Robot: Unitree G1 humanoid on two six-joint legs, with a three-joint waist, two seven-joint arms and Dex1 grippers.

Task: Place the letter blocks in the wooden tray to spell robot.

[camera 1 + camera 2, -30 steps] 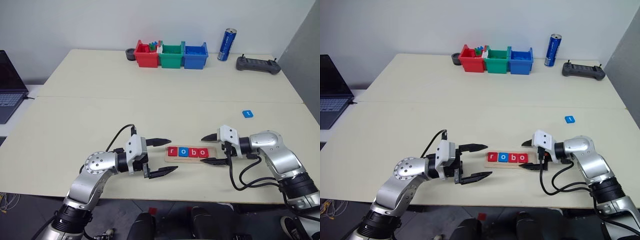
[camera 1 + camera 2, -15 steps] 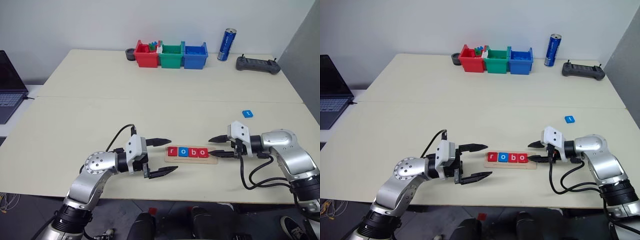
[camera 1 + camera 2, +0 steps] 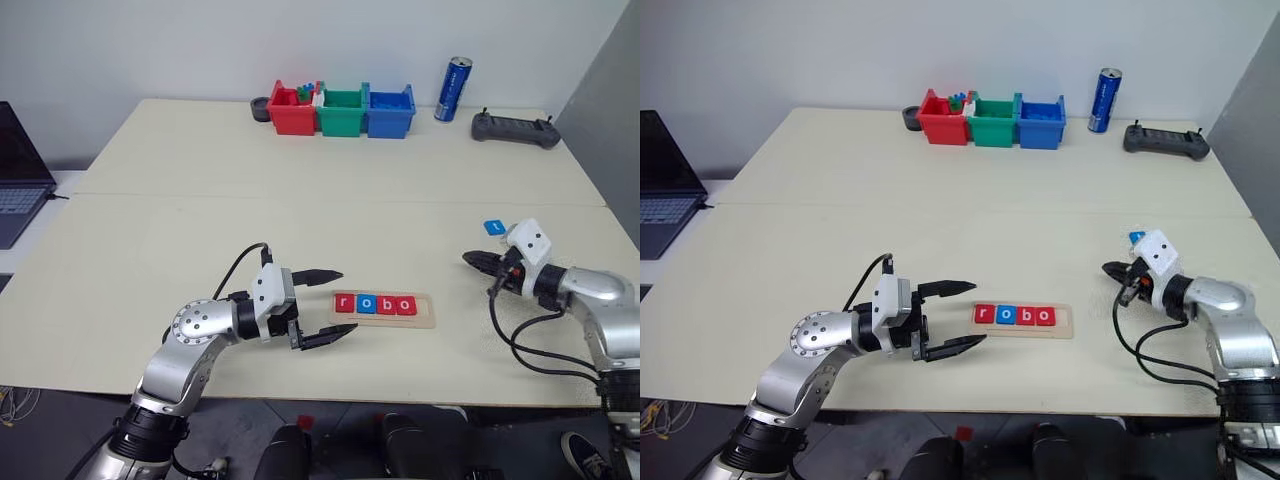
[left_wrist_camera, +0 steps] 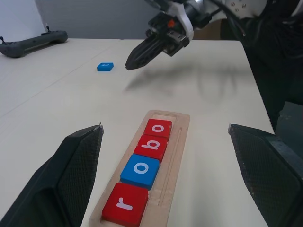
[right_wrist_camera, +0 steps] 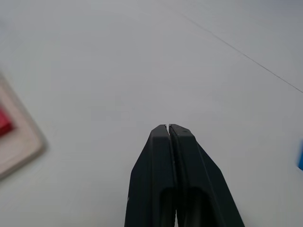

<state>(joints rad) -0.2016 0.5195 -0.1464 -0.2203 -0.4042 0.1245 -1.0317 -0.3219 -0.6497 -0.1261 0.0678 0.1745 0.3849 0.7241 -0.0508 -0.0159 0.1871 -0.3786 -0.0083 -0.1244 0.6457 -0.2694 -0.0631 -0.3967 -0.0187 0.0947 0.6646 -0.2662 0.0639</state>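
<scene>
Left eye view gives me a pale cream table [image 3: 300,190] against a white wall, with red, green and blue bins [image 3: 342,110], a blue can [image 3: 457,89] and a black controller [image 3: 514,129] along its far edge. A laptop [image 3: 20,170] is cut off at the side. My left gripper [image 3: 330,306] stands wide open just beside the wooden tray [image 3: 382,308], which holds four letter blocks [image 3: 375,304] reading r, o, b, o. My right gripper [image 3: 472,260] has its fingers pressed together, empty. The blue block [image 4: 105,66] lies near it; its letter is a t.
</scene>
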